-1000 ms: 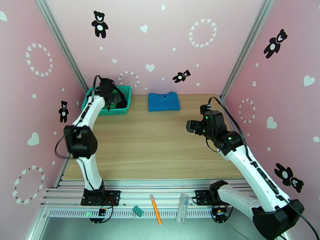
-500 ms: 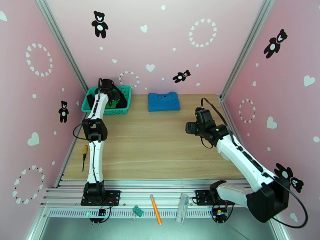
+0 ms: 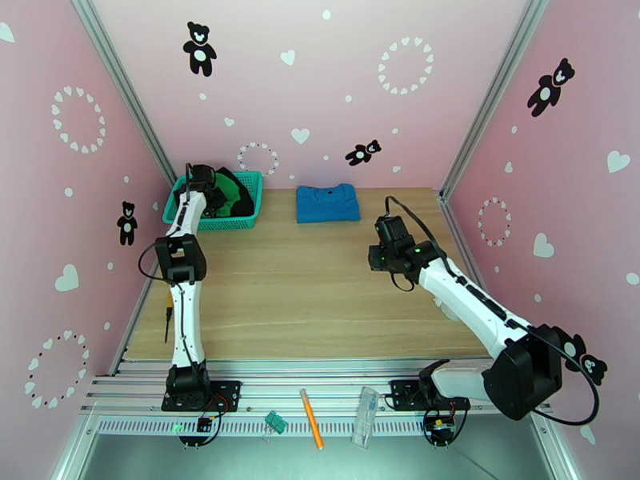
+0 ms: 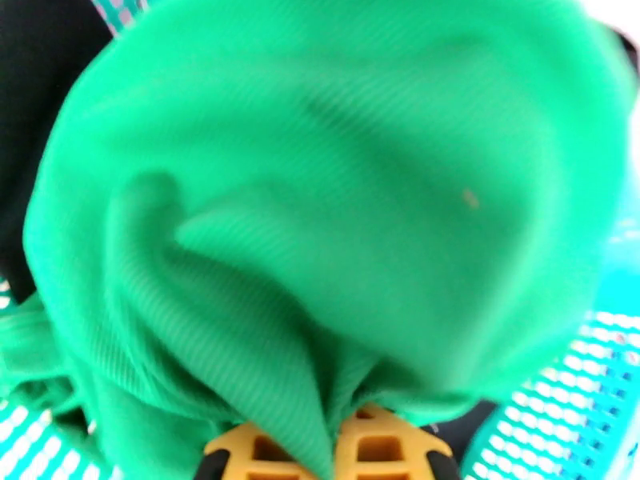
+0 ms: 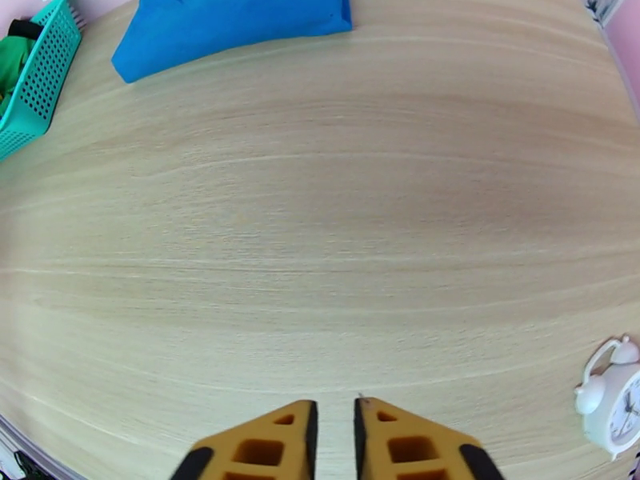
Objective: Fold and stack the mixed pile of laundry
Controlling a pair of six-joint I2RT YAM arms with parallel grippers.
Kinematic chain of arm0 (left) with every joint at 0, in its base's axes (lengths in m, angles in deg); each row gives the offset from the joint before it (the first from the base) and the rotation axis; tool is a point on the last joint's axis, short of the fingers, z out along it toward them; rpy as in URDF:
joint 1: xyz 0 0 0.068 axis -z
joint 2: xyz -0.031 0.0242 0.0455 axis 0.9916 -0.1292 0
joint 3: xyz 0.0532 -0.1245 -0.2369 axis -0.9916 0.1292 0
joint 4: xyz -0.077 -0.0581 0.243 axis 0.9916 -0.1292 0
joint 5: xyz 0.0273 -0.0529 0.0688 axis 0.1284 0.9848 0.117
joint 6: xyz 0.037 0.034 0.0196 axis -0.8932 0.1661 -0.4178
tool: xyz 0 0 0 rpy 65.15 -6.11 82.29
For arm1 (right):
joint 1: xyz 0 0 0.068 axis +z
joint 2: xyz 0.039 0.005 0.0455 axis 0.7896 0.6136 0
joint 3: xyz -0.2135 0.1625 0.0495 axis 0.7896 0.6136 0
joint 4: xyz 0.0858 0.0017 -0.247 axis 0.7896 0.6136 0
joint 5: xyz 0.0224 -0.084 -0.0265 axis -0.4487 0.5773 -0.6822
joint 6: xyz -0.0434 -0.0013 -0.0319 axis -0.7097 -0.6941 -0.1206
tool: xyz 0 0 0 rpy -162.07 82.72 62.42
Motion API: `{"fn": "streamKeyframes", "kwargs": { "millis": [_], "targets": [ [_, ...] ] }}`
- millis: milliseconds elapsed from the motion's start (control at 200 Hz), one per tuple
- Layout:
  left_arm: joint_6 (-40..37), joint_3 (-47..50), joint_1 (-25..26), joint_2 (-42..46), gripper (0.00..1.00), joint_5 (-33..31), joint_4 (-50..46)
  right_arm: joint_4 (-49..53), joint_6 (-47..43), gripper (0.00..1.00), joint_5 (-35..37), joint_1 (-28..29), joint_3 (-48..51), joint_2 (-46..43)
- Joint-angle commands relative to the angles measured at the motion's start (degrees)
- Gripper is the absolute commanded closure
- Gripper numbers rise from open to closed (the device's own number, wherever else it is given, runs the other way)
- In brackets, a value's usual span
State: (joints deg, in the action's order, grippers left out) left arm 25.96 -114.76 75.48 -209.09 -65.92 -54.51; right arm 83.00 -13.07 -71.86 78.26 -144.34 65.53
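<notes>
From overhead, I see my left arm reaching into the teal mesh basket (image 3: 250, 182) at the table's far left, where the green garment (image 3: 230, 189) and black garment (image 3: 242, 205) lie. The blue shirt (image 3: 326, 203) sits folded just beside the basket.

On the left wrist camera, the left gripper (image 4: 332, 442) pinches a fold of green garment.

On the right wrist camera, the right gripper (image 5: 334, 406) hovers over bare table (image 5: 336, 218), jaws narrow and holding nothing, near a white alarm clock (image 5: 612, 402).

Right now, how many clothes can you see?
3: blue shirt folded at the table's far edge; green garment in the left pincer, over the basket; black garment inside it. More may hide beneath.
</notes>
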Motion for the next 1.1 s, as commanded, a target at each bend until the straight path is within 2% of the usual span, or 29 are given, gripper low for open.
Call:
{"fn": "streamKeyframes", "kwargs": {
  "millis": [0,155,260,380,651,751,866,1096],
  "targets": [
    [-0.99,0.65,0.96,13.28,1.0,1.06,3.12,0.64,0.77,0.84,0.23,1.09,-1.48,-0.72],
    [-2.46,1.45,2.66,24.63,1.0,2.83,-0.27,-0.14,1.72,0.88,-0.11,2.29,0.02,-3.38],
    [-1.7,1.19,4.1,30.69,1.0,8.65,-4.22,-0.55,2.94,0.91,-0.6,2.57,2.05,-6.31],
    [-1.1,3.3,7.92,37.06,1.0,10.78,-8.47,-1.32,4.35,0.99,-1.0,2.81,5.12,-11.45],
    [3.85,29.31,22.7,53.23,1.0,8.58,-0.34,-1.8,6.28,1.0,-0.63,2.81,12.99,-21.63],
    [6.38,38.05,28.52,54.78,1.0,6.68,4.33,-2.31,6.52,1.0,-1.21,2.81,15.28,-22.96],
    [8.57,43.68,33.83,53.13,1.0,3.25,7.58,-3.62,7.0,1.0,-2.47,2.81,17.67,-23.47],
    [11.43,43.59,40.01,51.57,1.0,-1.32,7.13,-5.32,7.35,1.0,-3.84,2.92,20.98,-24.12]
  ]
}}
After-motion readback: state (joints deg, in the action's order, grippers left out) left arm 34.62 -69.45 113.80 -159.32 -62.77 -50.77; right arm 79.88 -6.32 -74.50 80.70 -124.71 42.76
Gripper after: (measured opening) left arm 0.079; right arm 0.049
